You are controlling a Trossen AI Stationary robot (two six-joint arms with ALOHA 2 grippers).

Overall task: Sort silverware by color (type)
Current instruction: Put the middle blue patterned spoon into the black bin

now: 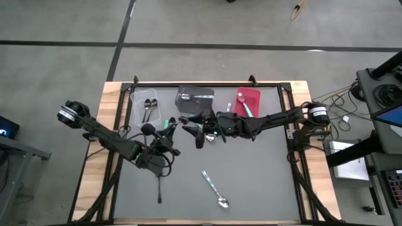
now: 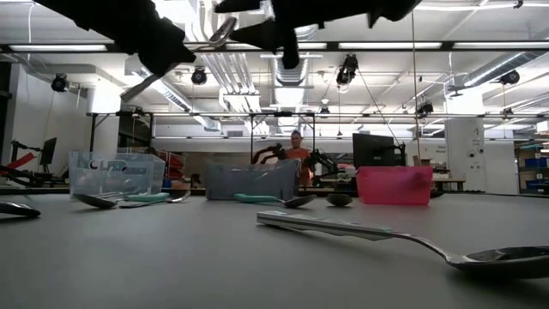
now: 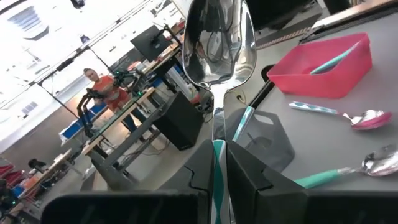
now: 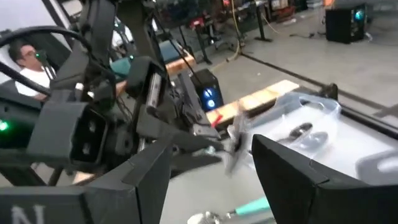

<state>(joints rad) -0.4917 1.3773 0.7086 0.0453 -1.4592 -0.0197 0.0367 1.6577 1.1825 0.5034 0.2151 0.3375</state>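
- My left jaws (image 3: pixel 219 163) are clamped on the patterned teal-and-white handle of a spoon (image 3: pixel 219 50), its silver bowl standing up above them, lifted clear of the worktop (image 1: pixel 251 169).
- My right jaws (image 4: pixel 211 163) stand wide apart with nothing between them, close in front of the left arm's wrist; a blurred bit of metal shows just beyond their tips, and I cannot tell what it is.
- I read this as a mid-air handover or re-grip of that spoon, between the two arms.
- Next, I judge, the spoon needs carrying to the dark grey bin (image 1: pixel 250 99), where another spoon with a patterned handle already lies.
- Other pieces wait: two silver spoons in the clear bin (image 1: pixel 146 107), one long silver spoon (image 1: pixel 215 190) on the worktop, well away from both jaws.
- No brand or label is readable; only part of a white letter shows on the right wrist housing.
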